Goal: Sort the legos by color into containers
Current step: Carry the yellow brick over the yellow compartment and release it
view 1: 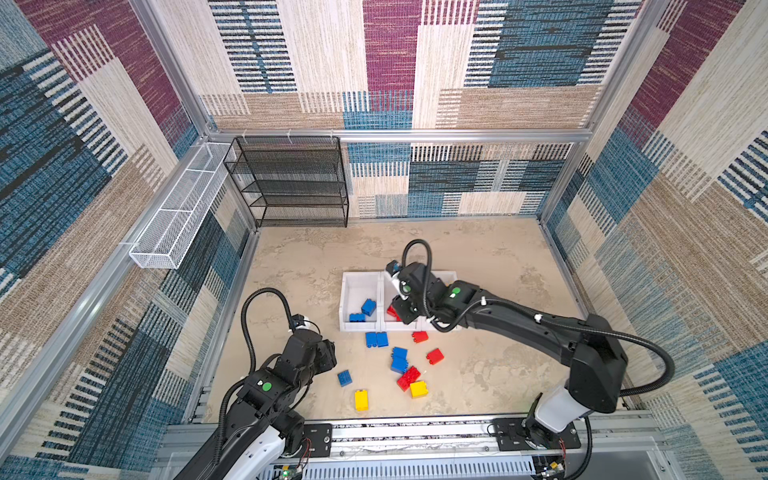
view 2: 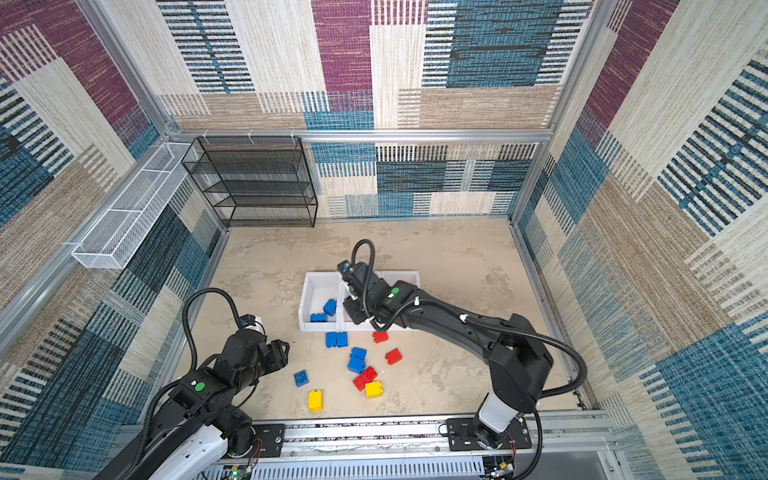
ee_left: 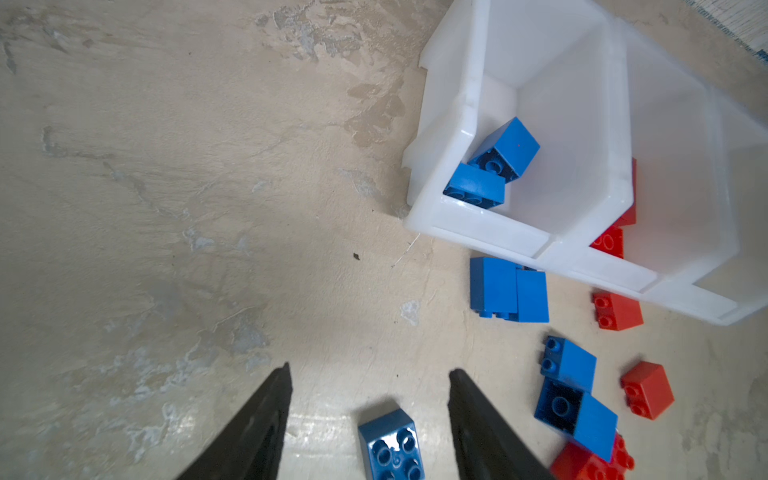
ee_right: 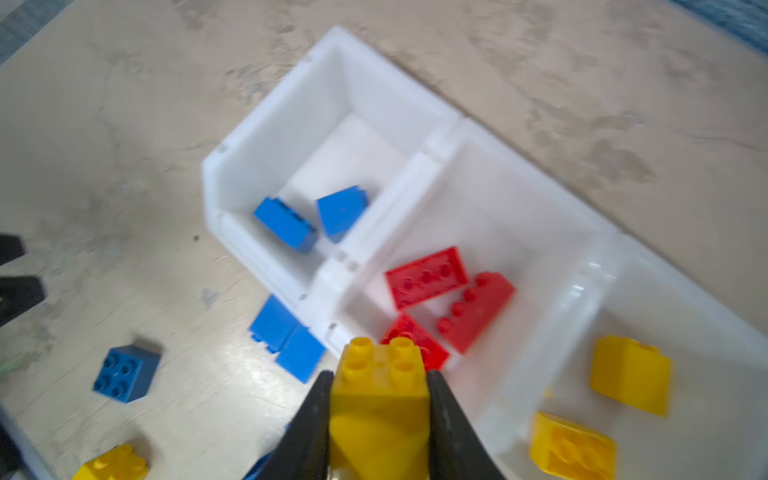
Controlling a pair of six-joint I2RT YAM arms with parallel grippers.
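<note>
Lego point(ee_right: 378, 415), yellow, sits clamped in right hand point(ee_right: 380, 374) above containers point(ee_right: 432, 166).

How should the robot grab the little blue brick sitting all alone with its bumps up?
Pinch its two opposite flat sides, coming down from above. The blue brick lies flat, studs up, with bare table all round, so fingers probably fit either side. The left gripper is open near it.

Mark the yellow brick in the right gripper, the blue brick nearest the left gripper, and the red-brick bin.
held yellow brick point(ee_right: 379, 409): right wrist view, side face below the studs.
single blue brick point(ee_left: 392, 451): left wrist view, studded top.
middle bin point(ee_right: 498, 195): right wrist view, bare white interior.
</note>
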